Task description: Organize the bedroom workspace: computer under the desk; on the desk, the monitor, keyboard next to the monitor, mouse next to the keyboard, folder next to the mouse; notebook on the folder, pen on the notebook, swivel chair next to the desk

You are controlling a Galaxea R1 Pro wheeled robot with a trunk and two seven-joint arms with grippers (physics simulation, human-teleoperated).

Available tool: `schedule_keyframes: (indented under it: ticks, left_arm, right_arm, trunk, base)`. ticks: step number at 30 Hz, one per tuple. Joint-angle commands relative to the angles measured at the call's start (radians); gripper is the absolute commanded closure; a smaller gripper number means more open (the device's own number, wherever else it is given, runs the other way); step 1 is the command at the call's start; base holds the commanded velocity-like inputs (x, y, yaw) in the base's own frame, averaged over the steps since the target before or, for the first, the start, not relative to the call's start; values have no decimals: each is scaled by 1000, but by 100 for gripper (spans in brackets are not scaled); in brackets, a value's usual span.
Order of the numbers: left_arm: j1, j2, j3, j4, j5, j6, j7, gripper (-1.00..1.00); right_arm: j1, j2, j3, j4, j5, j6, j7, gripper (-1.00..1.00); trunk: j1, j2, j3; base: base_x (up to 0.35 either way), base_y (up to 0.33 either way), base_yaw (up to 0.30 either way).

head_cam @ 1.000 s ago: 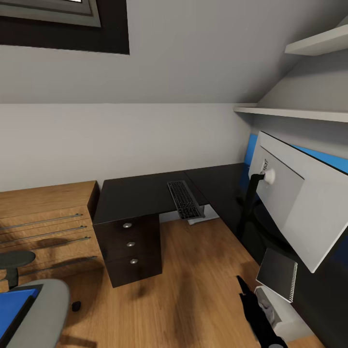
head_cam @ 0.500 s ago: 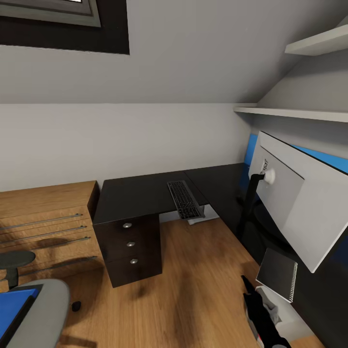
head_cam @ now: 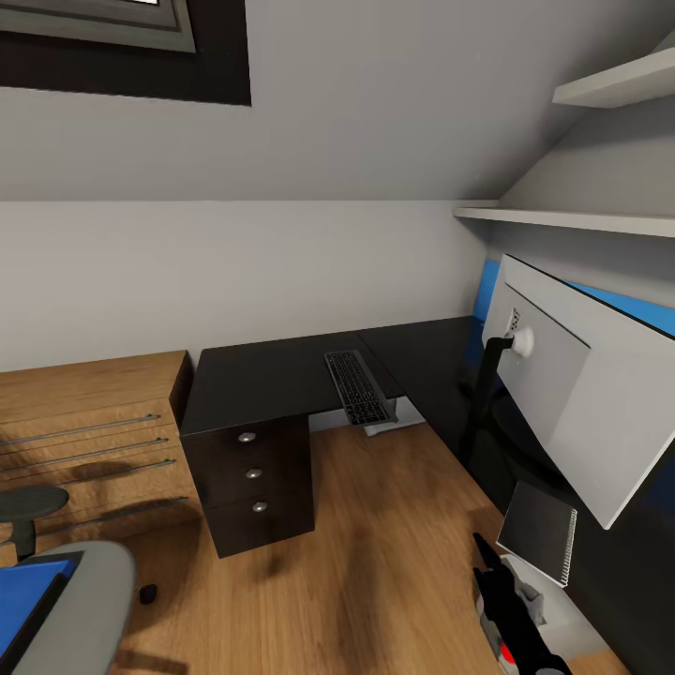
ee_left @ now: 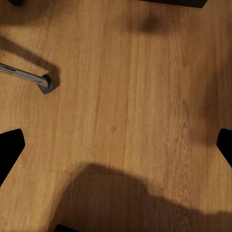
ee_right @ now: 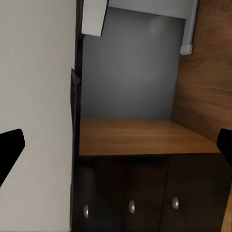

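Below you, the desk [head_cam: 281, 375] serves as landmark: its black L-shaped top wraps from the far wall along your right side. On its right wing stands the monitor [head_cam: 572, 394], pale back toward you, so it already meets the task. The chair [head_cam: 66, 609] sits well left of the desk, carrying the blue folder [head_cam: 28, 586], likely the next thing to fetch. The keyboard [head_cam: 358, 386] overhangs the desk's inner edge, so you may wish to push it farther on. The notebook [head_cam: 536, 530] lies below the monitor. Your right gripper [head_cam: 511, 609] hangs near it; both grippers' fingertips stand wide apart, holding nothing.
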Motion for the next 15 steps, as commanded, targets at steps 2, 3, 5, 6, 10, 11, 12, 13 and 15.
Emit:
schedule_keyframes:
  ticks: [2, 3, 5, 6, 10, 11, 12, 13, 15]
  left_arm:
    - [-1, 0, 8, 0, -5, -3, 2, -100]
    - [-1, 0, 8, 0, -5, -3, 2, -100]
    - [-1, 0, 8, 0, -5, -3, 2, -100]
    - [-1, 0, 8, 0, -5, -3, 2, -100]
    - [-1, 0, 8, 0, -5, -3, 2, -100]
    - [-1, 0, 8, 0, -5, -3, 2, -100]
    - [-1, 0, 8, 0, -5, -3, 2, -100]
    - [-1, 0, 8, 0, -5, -3, 2, -100]
    - [-1, 0, 8, 0, -5, -3, 2, -100]
  right_arm:
    - [-1, -1, -4, 0, -13, 13, 3, -100]
    - [-1, -1, -4, 0, -15, 14, 3, -100]
    - [-1, -1, -6, -1, -20, 16, 3, -100]
    - [-1, -1, -7, -1, -23, 17, 3, -100]
    - [-1, -2, -11, -1, -32, 19, 3, -100]
    - [-1, -3, -11, -2, -33, 19, 3, -100]
    - [-1, -3, -12, -2, -34, 20, 3, -100]
    - [-1, -3, -13, -3, -36, 20, 3, -100]
    - [-1, -3, -13, -3, -37, 20, 3, -100]
  trunk:
    - [0, -1, -1]
    - [0, -1, -1]
    - [0, -1, -1]
    - [0, -1, -1]
    - [0, -1, -1]
    - [0, -1, -1]
    - [0, -1, -1]
    - [0, -1, -1]
    - [0, -1, -1]
  base:
    - [0, 0, 0]
    - [0, 0, 0]
    - [0, 0, 0]
    - [0, 0, 0]
    - [0, 0, 0]
    - [0, 0, 0]
    - [0, 0, 0]
    - [0, 0, 0]
    - [0, 0, 0]
